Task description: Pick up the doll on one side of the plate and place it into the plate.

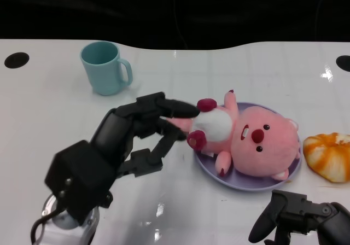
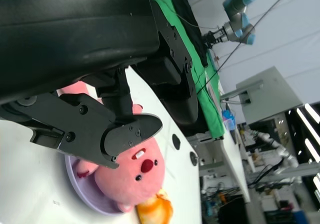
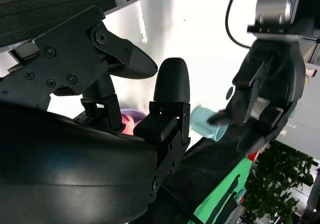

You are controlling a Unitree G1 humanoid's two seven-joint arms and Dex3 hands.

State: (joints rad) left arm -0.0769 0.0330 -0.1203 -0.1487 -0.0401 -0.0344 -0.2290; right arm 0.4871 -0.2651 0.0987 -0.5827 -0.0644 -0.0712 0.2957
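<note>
A pink plush doll (image 1: 254, 141) with a white belly lies on its back in the lilac plate (image 1: 210, 171), feet pointing toward my left hand. That hand (image 1: 136, 133) hovers just left of the plate with its fingers spread, the upper fingertip close beside the doll's dark red foot, holding nothing. In the left wrist view the doll (image 2: 132, 176) rests in the plate (image 2: 82, 191) beyond the spread fingers (image 2: 130, 131). My right hand (image 1: 298, 215) sits low at the near right edge, fingers nearly closed and empty.
A teal mug (image 1: 105, 67) stands at the back left. An orange-and-white bun-like object (image 1: 330, 155) lies right of the plate. Round black holes (image 1: 16, 59) mark the table's far corners. The right wrist view shows my left hand (image 3: 265, 94) and the mug (image 3: 205, 124).
</note>
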